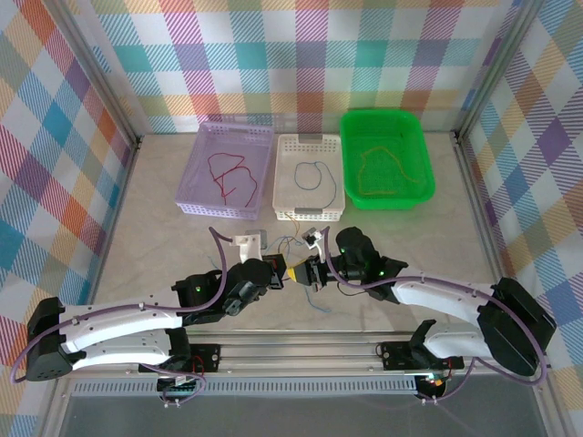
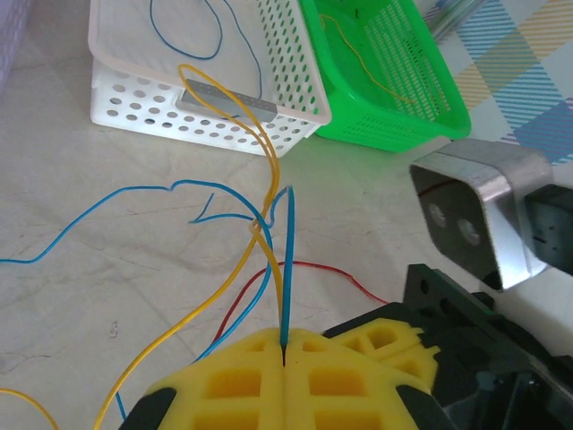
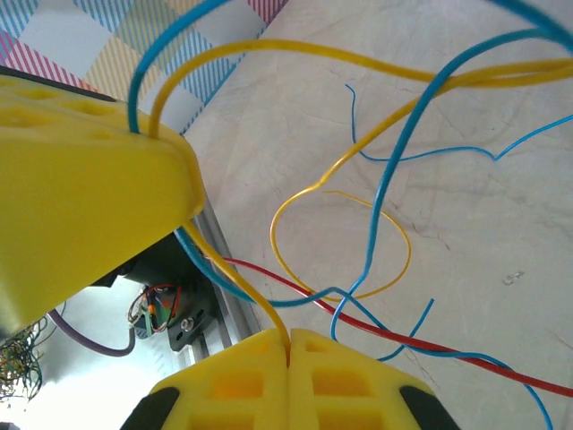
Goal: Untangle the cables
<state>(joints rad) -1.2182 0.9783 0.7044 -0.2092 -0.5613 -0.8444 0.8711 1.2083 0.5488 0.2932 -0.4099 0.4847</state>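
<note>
Your left claw [image 2: 283, 354] is clamped on a blue cable [image 2: 286, 269] and your right claw [image 3: 288, 345] is pinching a yellow cable [image 3: 269, 313]. The tangled cables [image 1: 290, 243] sit mid-frame on the worktop [image 1: 155, 228] in the top view, just below the white basket [image 1: 310, 215].

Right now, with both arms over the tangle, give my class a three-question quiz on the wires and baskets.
1. True or false: the left gripper is shut on a blue wire.
2. Which colour of wire lies in the purple basket? A red, B green, C blue.
3. Fill in: the right gripper is shut on a ___ wire.

Key:
1. True.
2. A, the red wire.
3. The yellow wire.
</note>
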